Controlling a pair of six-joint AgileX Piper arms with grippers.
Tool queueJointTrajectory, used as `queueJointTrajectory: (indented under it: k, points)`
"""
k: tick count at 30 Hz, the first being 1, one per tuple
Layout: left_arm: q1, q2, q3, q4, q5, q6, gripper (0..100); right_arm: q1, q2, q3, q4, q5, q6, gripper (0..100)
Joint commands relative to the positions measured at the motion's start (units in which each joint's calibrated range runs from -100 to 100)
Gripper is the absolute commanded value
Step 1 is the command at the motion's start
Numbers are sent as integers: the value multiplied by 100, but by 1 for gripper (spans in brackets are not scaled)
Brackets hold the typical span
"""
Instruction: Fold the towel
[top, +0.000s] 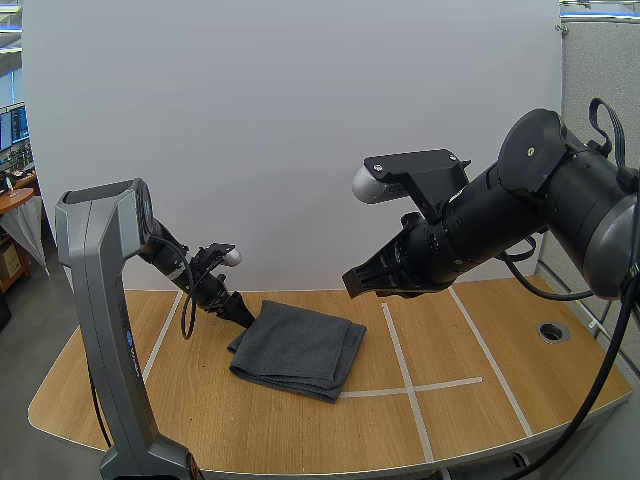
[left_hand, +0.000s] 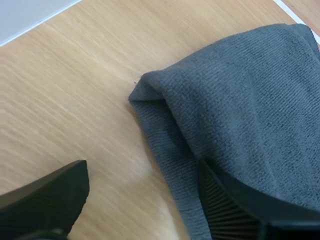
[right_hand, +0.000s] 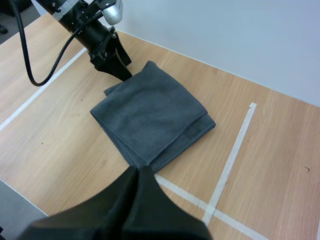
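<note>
1. Worktop (top: 300, 430): light wood, with bare wood showing on every side of the towel.
2. Towel (top: 298, 348): dark grey, folded to a rough square, lying flat on the worktop. Stacked layers show along its edges. The corner nearest the left claw is loosely rolled over.
3. Right claw (right_hand: 138, 171): fingers pressed together into one dark wedge, gripping nothing. It is raised well clear above the towel, off the towel's right side in the high view, tips aimed toward it.
4. Left claw (left_hand: 144, 167): fingers spread apart, nothing pinched between them. It sits low at the towel's far left corner. One finger (left_hand: 240, 200) is over the towel's edge, the other over bare wood just beside the towel. Can't tell whether it touches the cloth.
5. White tape lines (top: 400, 345): on the worktop right of the towel, crossing near the towel's near right corner. One more line runs left of the towel, past the left claw.
6. Round grommet hole (top: 552, 331): well to the right of the towel.
</note>
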Motion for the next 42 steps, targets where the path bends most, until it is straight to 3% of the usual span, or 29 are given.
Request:
queueJointTrajectory:
  k: [1,15,21,42]
  points:
    - [173,-97,-254,-111,70,-123,100,-20,-71,-32,3,63,57,0]
    - [171,-831,69,-83,70,-85,100,-20,-71,87,3,63,57,0]
    - [0,-1264,835,-181,70,316,100,-20,-71,376,3,63,57,0]
    - [-142,-452,883,-201,70,381,100,-20,-83,377,3,63,57,0]
